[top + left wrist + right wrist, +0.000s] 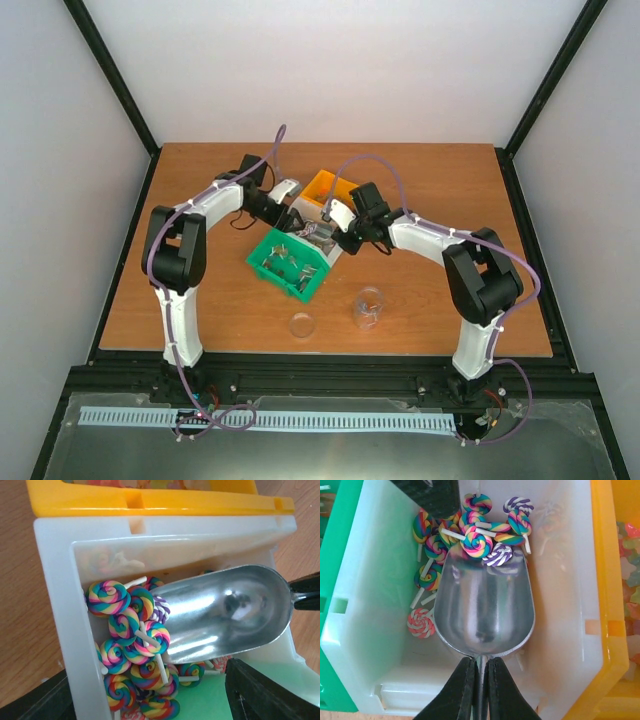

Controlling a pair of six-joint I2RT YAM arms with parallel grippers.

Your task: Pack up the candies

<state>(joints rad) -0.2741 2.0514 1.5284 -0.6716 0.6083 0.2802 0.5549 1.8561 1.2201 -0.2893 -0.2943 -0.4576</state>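
The candies [285, 263], small lollipops on white sticks, lie in the green bin [306, 285]; I see them only in the top view. My right gripper [481, 667] is shut on the handle of the silver metal scoop [482, 605]. The scoop is empty and lies in the white bin [560, 605], its lip against a pile of rainbow swirl lollipops [475, 542]. The scoop [225, 610] and lollipops [135, 645] also show in the left wrist view. My left gripper [150, 700] is open, its jaws wide apart over the white bin's [55, 580] end.
A yellow bin [607, 580] with gummy sweets stands behind the white bin. The green bin [340, 540] touches the white bin's other side. A small clear jar [369, 308] and its lid [302, 324] stand near the table's front edge.
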